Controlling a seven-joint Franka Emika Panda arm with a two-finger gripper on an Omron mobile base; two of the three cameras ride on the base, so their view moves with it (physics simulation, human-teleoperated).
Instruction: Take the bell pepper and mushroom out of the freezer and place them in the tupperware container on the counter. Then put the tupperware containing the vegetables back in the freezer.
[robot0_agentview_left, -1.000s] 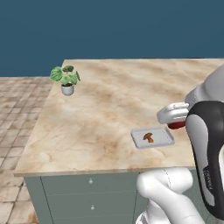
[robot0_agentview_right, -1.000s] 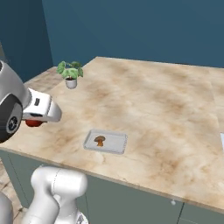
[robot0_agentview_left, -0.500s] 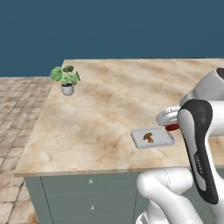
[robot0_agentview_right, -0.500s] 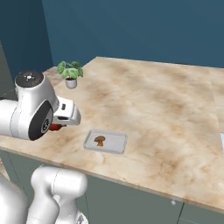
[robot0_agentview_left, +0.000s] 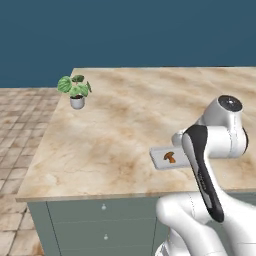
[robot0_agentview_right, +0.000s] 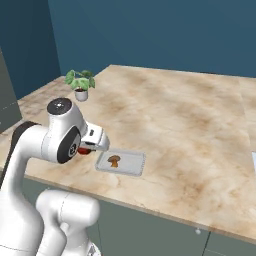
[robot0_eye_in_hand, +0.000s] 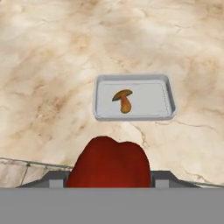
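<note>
One mushroom (robot0_eye_in_hand: 123, 100) lying in tupperware container (robot0_eye_in_hand: 133, 114) on table (robot0_eye_in_hand: 52, 65). Hand (robot0_eye_in_hand: 109, 177) partly spread, clamped on bell pepper (robot0_eye_in_hand: 109, 164), hovering just beside container's near rim.

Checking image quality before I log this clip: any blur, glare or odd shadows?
Left base view: soft, low detail, no glare on the counter. Right base view: flat even light, faint shadow by the tray. Hand view: tray and mushroom sharp; pepper looms large.

kitchen | marbled counter (robot0_agentview_left: 115, 125) | drawers (robot0_agentview_left: 100, 220) | potted plant (robot0_agentview_left: 75, 91)
</note>
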